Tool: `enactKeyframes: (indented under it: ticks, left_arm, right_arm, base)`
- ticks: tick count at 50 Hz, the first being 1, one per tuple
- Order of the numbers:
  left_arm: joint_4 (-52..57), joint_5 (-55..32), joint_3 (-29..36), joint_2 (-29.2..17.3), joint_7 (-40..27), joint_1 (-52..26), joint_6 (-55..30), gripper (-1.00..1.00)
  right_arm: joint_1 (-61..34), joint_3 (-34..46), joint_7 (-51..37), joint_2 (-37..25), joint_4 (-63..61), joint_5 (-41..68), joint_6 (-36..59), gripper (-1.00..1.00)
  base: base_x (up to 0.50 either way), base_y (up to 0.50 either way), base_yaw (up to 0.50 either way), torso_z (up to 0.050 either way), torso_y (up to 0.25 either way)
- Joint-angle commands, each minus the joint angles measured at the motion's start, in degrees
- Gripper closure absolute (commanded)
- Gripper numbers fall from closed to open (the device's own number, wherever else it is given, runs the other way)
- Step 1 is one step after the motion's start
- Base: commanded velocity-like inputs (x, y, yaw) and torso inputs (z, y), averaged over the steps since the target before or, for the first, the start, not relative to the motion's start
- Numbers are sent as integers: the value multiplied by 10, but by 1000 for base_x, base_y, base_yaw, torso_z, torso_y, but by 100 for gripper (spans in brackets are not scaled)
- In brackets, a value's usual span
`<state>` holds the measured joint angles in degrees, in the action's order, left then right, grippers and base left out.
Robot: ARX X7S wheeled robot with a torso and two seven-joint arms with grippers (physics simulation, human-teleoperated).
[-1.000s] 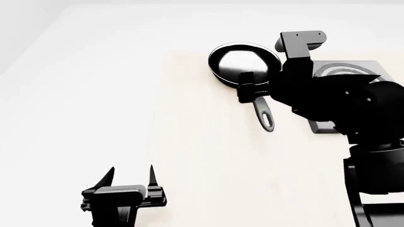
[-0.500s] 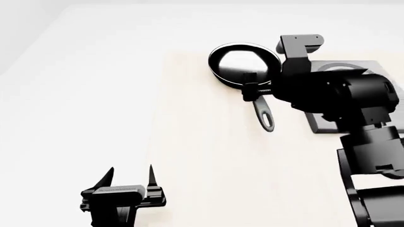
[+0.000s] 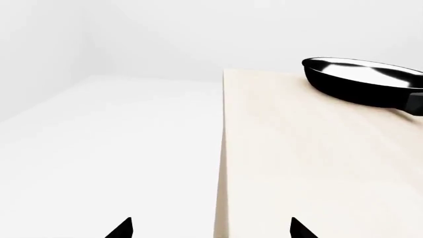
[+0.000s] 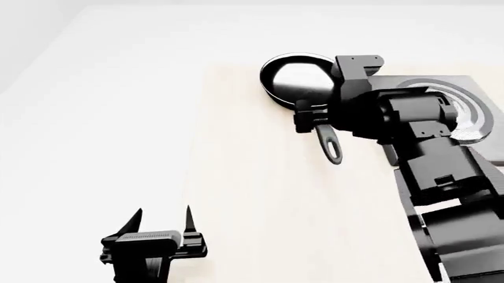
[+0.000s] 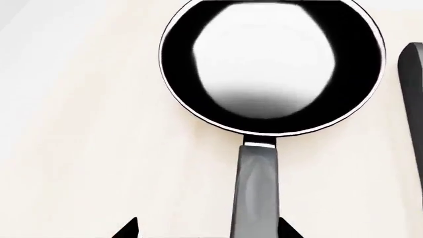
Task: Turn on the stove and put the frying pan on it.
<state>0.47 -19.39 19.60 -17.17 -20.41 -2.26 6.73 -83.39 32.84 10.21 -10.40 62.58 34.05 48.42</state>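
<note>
Right gripper (image 4: 306, 118) has only shifted slightly over the pan (image 4: 301, 79) handle since a second ago, jaws open astride it, nothing gripped yet. I see the pan on the desk (image 4: 260, 200) beside the stove (image 4: 480, 112); left gripper (image 4: 164, 221) idles open.

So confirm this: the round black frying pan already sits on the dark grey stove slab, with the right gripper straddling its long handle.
Not quite. The round black frying pan rests on the pale wooden counter, beside the dark grey stove slab, as the head view shows. The right gripper does straddle the long handle.
</note>
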Motion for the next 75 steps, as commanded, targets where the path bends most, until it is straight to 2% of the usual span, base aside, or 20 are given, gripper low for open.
enactKeyframes:
  ticks: [1, 11, 42, 75]
  left_arm:
    - [-3, -2, 1, -1, 0, -3, 0, -100]
    - [-5, -4, 2, -1, 0, -5, 1, -100]
    - [2, -5, 7, -5, -6, 1, 4, -100]
    - [-3, -8, 10, -7, -10, -5, 4, -100]
  right_arm:
    - [-37, 14, 64, 38, 123, -63, -43, -100]
    - [-34, -68, 60, 35, 124, -142, -32, -100]
    - [-13, -184, 89, 26, 124, -259, -21, -100]
    - [13, -244, 98, 29, 124, -319, -27, -100]
  base:
    - [0, 0, 0, 0, 0]
    - [0, 0, 0, 0, 0]
    - [0, 0, 0, 0, 0]
    - [0, 0, 0, 0, 0]
